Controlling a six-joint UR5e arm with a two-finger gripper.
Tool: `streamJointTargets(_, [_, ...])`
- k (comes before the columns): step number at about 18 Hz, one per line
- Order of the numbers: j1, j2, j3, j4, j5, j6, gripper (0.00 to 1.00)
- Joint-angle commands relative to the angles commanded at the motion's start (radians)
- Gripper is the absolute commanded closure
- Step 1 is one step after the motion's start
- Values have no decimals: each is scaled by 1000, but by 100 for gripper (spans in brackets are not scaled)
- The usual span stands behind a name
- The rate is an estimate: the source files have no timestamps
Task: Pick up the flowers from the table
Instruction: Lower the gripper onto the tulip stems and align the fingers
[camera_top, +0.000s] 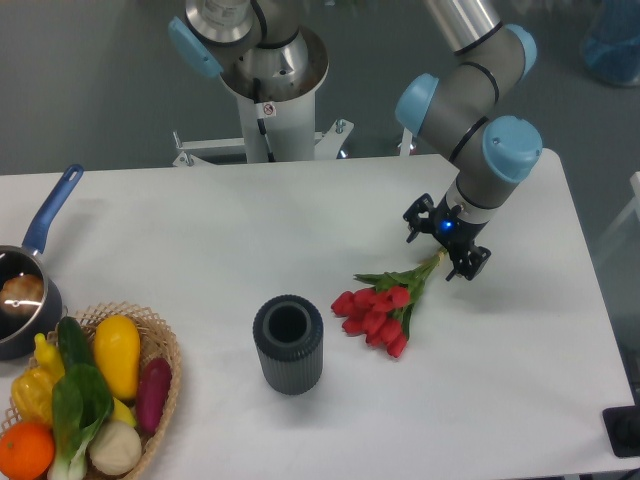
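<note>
Fingers (444, 248) astride flowers (385, 300), near table (520, 400) edge

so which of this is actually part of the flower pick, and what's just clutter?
Part of the job:
flowers, lying flat
table
gripper, open, over the stem end

Clutter:
dark ribbed cup
basket of vegetables
blue-handled pan
</note>
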Motion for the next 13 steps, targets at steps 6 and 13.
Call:
streamJointTargets(6, [0, -14, -2, 20, 28, 9, 0])
streamJointTargets(13, [0, -21, -2, 20, 29, 14, 0])
